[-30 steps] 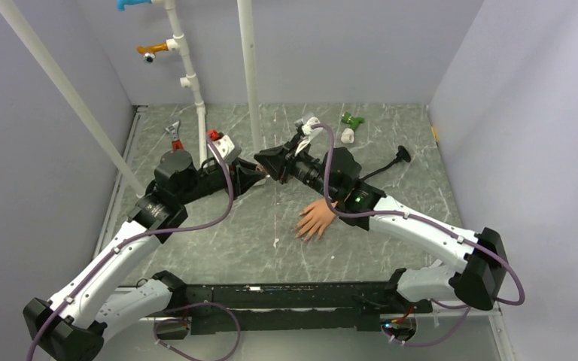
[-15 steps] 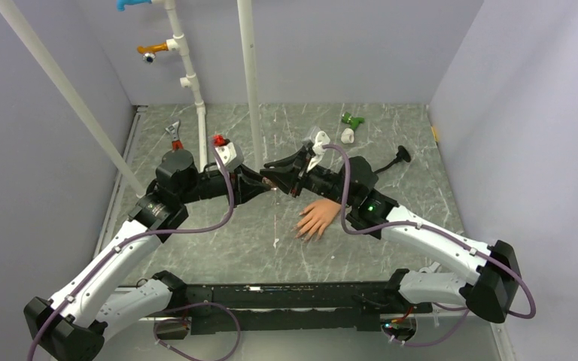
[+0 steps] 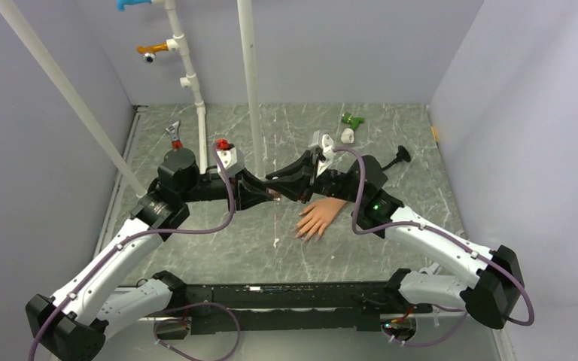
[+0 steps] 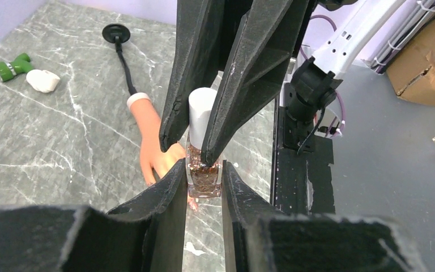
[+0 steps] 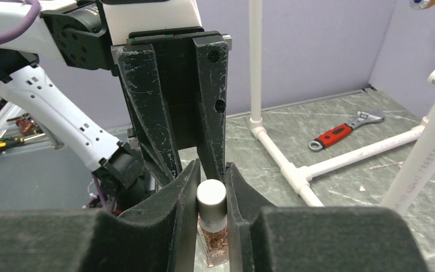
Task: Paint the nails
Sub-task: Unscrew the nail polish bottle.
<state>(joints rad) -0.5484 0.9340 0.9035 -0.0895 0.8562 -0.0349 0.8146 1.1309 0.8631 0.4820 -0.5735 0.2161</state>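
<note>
Glass of the polish bottle (image 4: 204, 180) is clamped in the left claw (image 4: 204, 170) and its cap (image 4: 202, 110) in the right claw (image 5: 211, 170), presumably for unscrewing, near the mannequin hand (image 3: 319, 217) whose nails (image 3: 302, 234) are laid on the tabletop (image 3: 391, 135).

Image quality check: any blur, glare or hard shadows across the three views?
Top external: even diffuse light, soft shadows, mannequin hand sharp but small. Left wrist: left fingers in the foreground are soft, polish bottle crisp, its white cap near blown out. Right wrist: right fingers blurred up close, wrench behind is sharp.
</note>
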